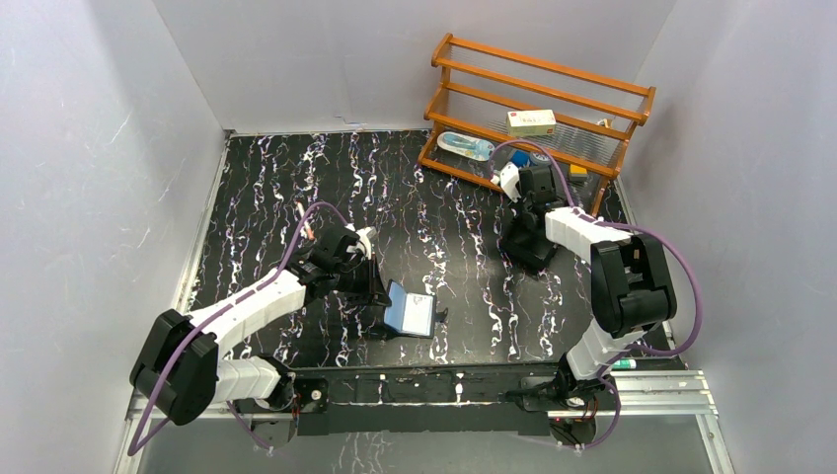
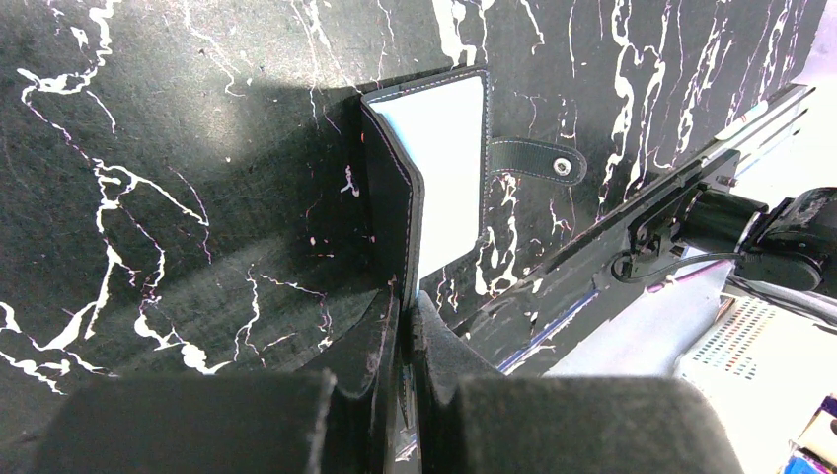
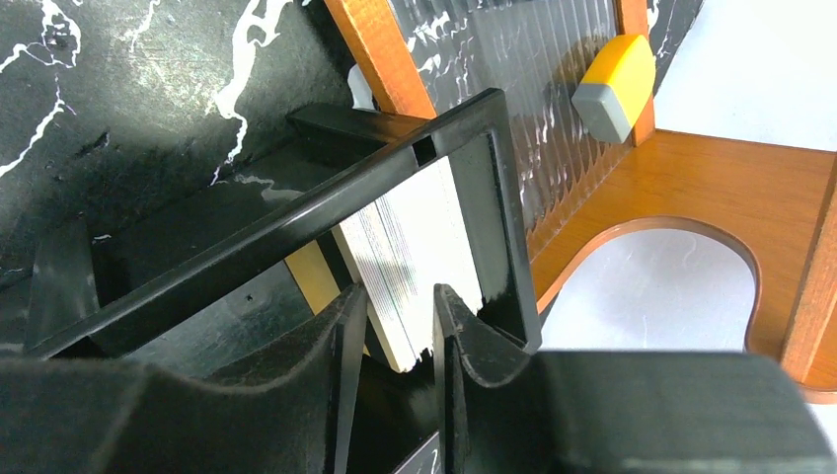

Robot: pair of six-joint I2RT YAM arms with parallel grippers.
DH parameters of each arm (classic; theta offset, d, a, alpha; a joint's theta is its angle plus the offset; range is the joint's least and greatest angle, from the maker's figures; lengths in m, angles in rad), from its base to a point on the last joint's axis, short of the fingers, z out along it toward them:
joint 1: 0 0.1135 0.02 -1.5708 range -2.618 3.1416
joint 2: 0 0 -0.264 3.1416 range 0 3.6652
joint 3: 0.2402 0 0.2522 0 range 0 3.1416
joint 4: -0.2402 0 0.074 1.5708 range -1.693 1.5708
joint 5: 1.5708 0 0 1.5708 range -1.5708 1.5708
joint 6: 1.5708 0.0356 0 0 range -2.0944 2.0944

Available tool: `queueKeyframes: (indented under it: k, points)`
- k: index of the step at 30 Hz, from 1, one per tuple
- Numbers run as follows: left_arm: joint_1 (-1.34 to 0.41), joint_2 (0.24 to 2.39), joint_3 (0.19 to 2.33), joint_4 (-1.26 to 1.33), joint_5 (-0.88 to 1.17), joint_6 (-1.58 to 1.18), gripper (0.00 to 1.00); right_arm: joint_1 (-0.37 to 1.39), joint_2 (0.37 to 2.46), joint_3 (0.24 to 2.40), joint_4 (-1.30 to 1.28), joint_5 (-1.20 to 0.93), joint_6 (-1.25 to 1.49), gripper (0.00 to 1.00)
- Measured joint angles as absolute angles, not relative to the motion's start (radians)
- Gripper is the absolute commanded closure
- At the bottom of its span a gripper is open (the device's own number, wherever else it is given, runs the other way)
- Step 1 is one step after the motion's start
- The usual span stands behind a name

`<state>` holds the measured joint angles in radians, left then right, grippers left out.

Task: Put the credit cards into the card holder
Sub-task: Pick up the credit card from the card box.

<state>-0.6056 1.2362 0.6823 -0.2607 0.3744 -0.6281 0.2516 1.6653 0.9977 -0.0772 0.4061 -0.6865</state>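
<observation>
the left gripper [image 2: 406,326] is pinched on the edge of the wallet [image 2: 446,158], standing it open at front centre. the right gripper [image 3: 395,321] straddles the cards [image 3: 415,242] upright in the box [image 3: 296,219] beside the rack [image 3: 681,178]. i cannot tell if it has clamped. best to squeeze squarely, take few cards and lift straight up past the rim.

The table [image 1: 444,212] is black, veined white. The card holder [image 1: 410,311] is black outside, pale blue inside; the upper-right rack [image 1: 538,74] is orange.
</observation>
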Motion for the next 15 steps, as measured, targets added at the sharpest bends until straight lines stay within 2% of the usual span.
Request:
queueKeyframes:
  k: [3,7,11,15]
  points:
    - [-0.606,1.234,0.682,-0.260,0.375,-0.628,1.00,0.250,1.665,0.998,-0.077,0.402,-0.685,0.49]
    - [-0.605,1.234,0.680,-0.259,0.375,-0.628,1.00,0.249,1.666,0.981,-0.076,0.390,-0.685,0.46]
    - [-0.605,1.234,0.680,-0.258,0.375,-0.628,1.00,0.249,1.676,0.968,-0.078,0.390,-0.685,0.47]
    - [-0.605,1.234,0.680,-0.258,0.375,-0.628,1.00,0.249,1.688,0.966,-0.070,0.399,-0.690,0.54]
